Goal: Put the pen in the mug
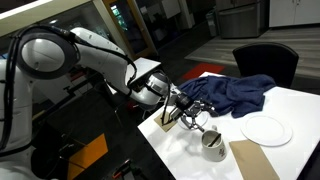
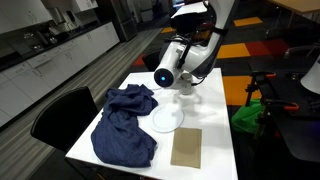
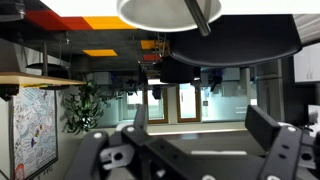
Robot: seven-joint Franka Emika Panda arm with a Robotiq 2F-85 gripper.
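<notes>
Apparently fingers (image 3: 262,128) spread wide, nothing held; pen (image 3: 201,14) thin, stiff, light, probably slippery, so pinch mid-shaft; seems already at mug (image 1: 213,146) rim, top of wrist view.

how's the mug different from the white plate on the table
The mug stands upright as a small cylinder, while the plate lies flat and round. The plate is wider across; the mug is taller. The mug shows a greyish inside, the plate a plain white face. Both are whitish and sit on the white table.
</notes>
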